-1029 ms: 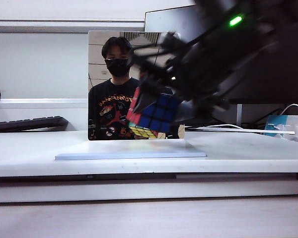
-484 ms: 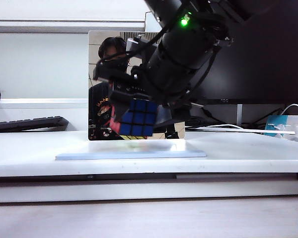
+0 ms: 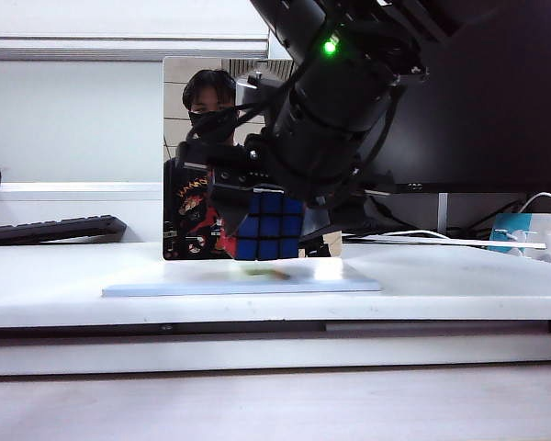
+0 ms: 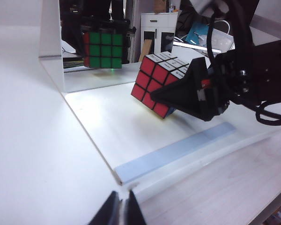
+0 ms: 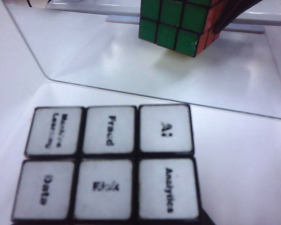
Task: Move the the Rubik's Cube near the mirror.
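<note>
The right claw [image 3: 268, 216] is clamped on the Rubik's Cube [image 3: 268, 226], held just above the mirror's [image 3: 188, 138] base; the left claw [image 4: 120, 209], fingers together, sits well apart.

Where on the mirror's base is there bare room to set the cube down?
The pale base is bare from the mirror to its blue front strip. The right gripper, jaws on the Rubik's Cube, crowds its middle. The left gripper, shut, waits beyond the base's corner.

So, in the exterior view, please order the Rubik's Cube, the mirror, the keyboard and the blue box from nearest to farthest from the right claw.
1. The Rubik's Cube, held in the right claw, above the mirror's base.
2. The mirror, directly behind the claw.
3. The keyboard, far left.
4. The blue box, far right.
</note>
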Available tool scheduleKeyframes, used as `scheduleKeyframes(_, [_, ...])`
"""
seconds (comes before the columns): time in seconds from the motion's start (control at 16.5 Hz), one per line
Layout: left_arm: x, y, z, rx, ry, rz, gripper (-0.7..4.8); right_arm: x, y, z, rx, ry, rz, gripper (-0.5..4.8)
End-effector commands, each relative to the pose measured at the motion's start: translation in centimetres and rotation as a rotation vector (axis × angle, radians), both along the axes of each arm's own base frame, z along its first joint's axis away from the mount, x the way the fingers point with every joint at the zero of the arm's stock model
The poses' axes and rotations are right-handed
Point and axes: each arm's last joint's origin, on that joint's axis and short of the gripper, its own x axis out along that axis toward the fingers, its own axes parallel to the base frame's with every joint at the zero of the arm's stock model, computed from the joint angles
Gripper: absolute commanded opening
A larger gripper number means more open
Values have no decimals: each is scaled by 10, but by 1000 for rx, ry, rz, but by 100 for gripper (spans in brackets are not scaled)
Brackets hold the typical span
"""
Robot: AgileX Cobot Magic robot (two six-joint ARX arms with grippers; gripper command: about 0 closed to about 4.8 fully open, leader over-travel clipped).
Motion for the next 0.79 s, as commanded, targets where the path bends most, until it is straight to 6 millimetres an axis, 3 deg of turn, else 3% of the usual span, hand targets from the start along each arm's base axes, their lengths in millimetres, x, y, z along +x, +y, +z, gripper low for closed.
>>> scheduleKeyframes(0.06, [0,0,2,-9,-11,0,32,0,2,5,32,-23,-2,376])
scheduleKeyframes(0.36, [0,0,2,-8,-11,1,32,-4,1,17,79,-14,61,378])
scheduleKeyframes(0.61, [0,0,2,-9,-12,1,32,-19,-21,62,31,-149,36,378])
scheduleKeyframes(0.67, [0,0,2,-9,-12,1,32,-29,-38,86,3,-215,14,356])
scheduleKeyframes(0.73, [0,0,2,-9,-11,0,32,-41,-58,108,-10,-257,15,92])
scheduleKeyframes(0.79, [0,0,2,-9,-11,0,32,-48,-70,119,-27,-282,19,-14])
